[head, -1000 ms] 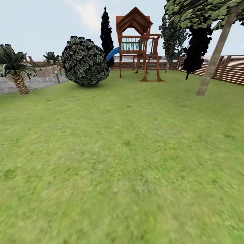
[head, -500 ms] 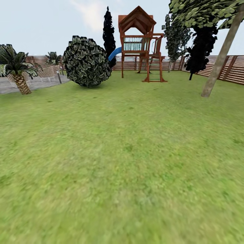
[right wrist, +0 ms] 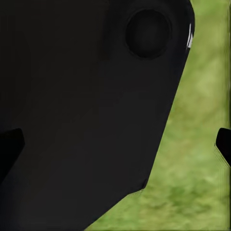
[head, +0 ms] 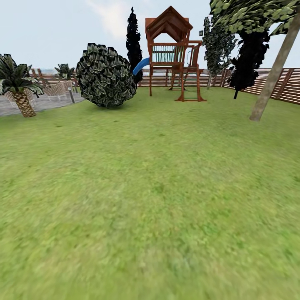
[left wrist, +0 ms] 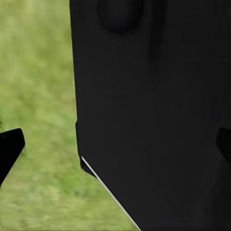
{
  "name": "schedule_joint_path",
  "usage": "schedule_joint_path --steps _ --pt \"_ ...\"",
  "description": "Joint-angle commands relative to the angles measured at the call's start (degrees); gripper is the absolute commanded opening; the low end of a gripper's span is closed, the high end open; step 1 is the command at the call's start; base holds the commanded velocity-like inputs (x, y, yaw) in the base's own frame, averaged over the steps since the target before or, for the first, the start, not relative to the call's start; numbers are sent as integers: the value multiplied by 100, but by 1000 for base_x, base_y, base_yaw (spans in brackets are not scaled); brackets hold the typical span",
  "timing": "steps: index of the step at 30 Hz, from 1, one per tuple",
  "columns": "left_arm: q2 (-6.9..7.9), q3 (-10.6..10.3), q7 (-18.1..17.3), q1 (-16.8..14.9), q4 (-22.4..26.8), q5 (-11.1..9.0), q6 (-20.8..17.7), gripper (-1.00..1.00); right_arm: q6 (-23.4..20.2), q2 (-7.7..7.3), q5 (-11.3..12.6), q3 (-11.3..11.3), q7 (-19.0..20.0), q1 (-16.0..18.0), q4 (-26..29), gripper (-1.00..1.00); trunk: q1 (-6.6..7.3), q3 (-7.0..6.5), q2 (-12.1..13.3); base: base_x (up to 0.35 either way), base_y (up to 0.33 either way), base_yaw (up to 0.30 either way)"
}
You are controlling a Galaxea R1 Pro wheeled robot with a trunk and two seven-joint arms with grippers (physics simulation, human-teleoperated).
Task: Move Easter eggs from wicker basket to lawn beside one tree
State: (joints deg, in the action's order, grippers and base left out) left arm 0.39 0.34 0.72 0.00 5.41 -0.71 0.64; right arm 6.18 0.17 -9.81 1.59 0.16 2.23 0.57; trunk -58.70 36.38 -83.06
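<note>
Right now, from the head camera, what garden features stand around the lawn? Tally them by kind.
Round bush: 1
Palm: 1 near, a smaller one behind
Pale-trunked tree: 1
Dark trees: 3
Wooden playset: 1
Slatted fence: 1
Total: 9

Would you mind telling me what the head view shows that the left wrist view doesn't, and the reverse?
Head view alone: the leaning tree, a round bush, a wooden play tower, a palm and the slatted fence.
Left wrist view alone: a large black robot part up close, and the left gripper, open.
Both: the lawn.
</note>
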Motion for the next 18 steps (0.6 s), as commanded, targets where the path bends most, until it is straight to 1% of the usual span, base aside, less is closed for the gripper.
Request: schedule_joint_path --steps 1,7,13,18 --pt "0 2 7 0 3 -8 7 100 15 0 -21 14 2 2 -4 100 -3 4 -2 323 0 0" --pt "4 2 7 0 3 -8 7 100 15 -23 -20 15 2 4 -4 100 -3 4 -2 323 0 0" --pt "4 2 7 0 3 -7 7 100 15 -2 -21 12 2 5 -4 100 -3 4 -2 323 0 0" --pt "5 1 7 0 3 -8 7 100 15 -15 -21 17 2 4 -4 100 -3 4 -2 323 0 0"
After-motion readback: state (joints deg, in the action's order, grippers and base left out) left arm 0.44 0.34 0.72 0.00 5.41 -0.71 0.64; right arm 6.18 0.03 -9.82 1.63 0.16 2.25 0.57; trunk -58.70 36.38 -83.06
